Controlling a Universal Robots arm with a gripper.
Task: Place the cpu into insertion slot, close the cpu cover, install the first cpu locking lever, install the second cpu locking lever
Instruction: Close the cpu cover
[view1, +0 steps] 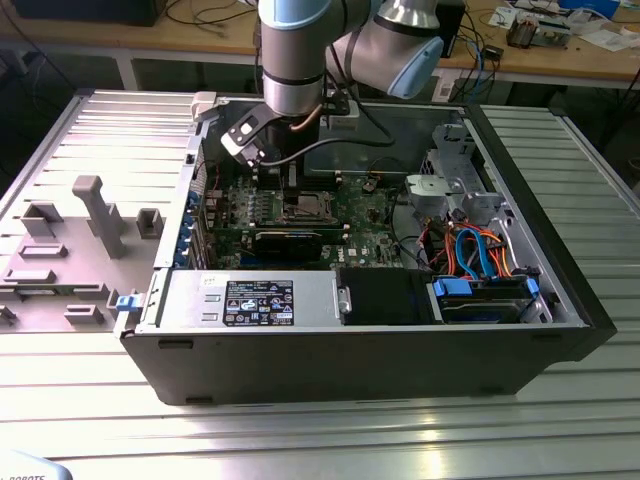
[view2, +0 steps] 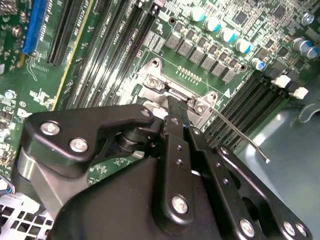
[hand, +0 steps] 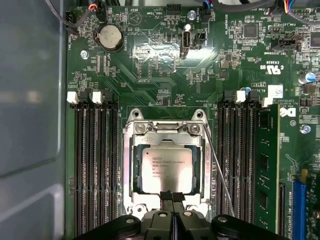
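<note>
The cpu (hand: 166, 170) lies flat in the insertion slot (hand: 126, 131), its silver-grey top showing through the cut-out of the cpu cover (hand: 135, 165). The cover lies down over it. My gripper (hand: 172, 194) is shut with nothing between its fingers, and its tips rest at the middle of one cover edge, also seen in the second wrist view (view2: 172, 102). A thin wire locking lever (hand: 217, 170) slants away from the socket's side over the memory slots, its hooked end free (view2: 266, 159). In the exterior view the gripper (view1: 293, 185) reaches down into the open computer case onto the socket (view1: 308, 208).
Black memory slots (hand: 95, 165) flank the socket, with a green memory stick (hand: 262, 165) beyond one bank. A black expansion card (view1: 288, 240), power supply (view1: 250, 298) and drive cage with orange and blue cables (view1: 470, 245) fill the case. A grey fixture plate (view1: 90, 215) lies at the exterior view's left.
</note>
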